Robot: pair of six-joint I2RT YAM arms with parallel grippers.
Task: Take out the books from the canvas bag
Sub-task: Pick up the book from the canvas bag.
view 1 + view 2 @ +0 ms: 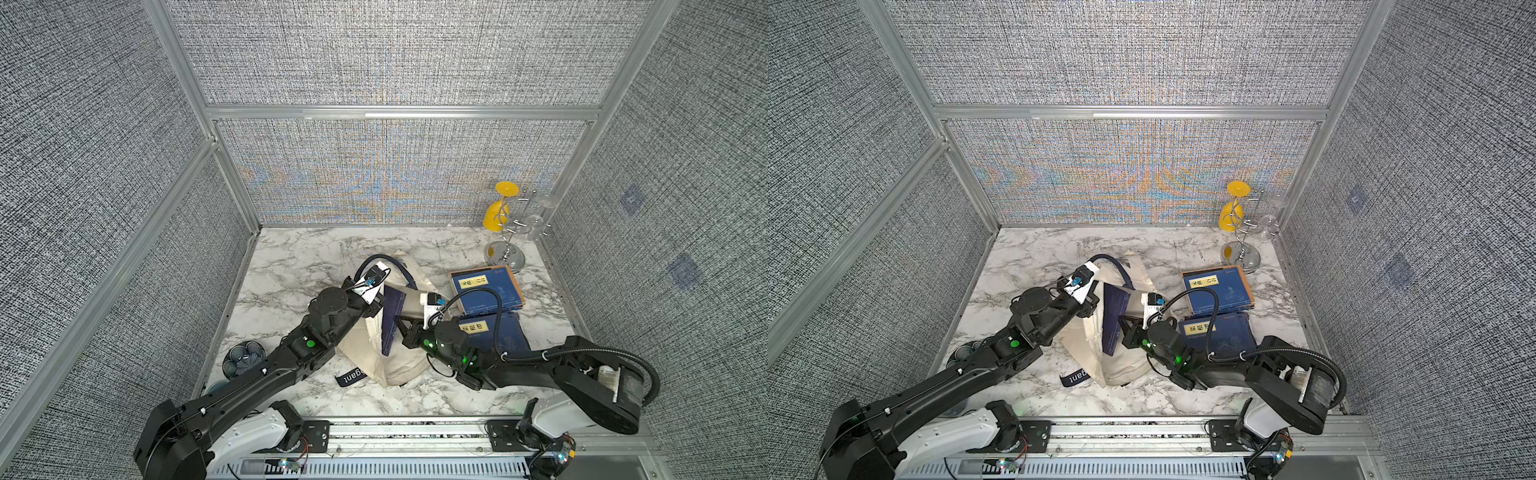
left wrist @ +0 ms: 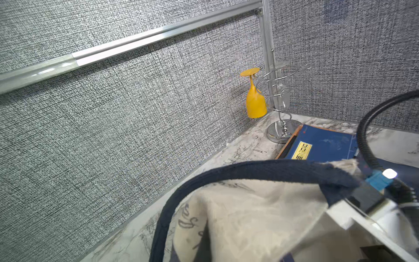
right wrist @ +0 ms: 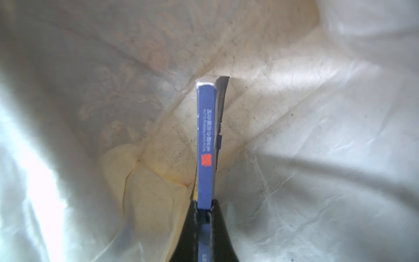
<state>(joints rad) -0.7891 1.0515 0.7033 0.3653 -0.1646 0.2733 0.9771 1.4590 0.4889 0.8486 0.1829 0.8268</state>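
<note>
The cream canvas bag (image 1: 374, 353) (image 1: 1088, 345) lies mid-table with its mouth held up. My left gripper (image 1: 376, 308) is at the mouth's rim, shut on the canvas; the left wrist view shows cloth (image 2: 249, 215) and the navy handle (image 2: 260, 169). My right gripper (image 1: 402, 326) (image 3: 204, 207) reaches into the bag, shut on a thin navy book (image 1: 392, 322) (image 3: 205, 145) standing on edge, half out of the mouth. Two more books (image 1: 486, 291) (image 1: 500, 338) lie flat on the marble to the right, the nearer one partly under my right arm.
A chrome glass stand (image 1: 509, 255) with a hanging yellow goblet (image 1: 498, 216) and clear glasses stands at the back right corner, just behind the far book. A dark round dish (image 1: 243, 357) sits by the left wall. Grey fabric walls close three sides.
</note>
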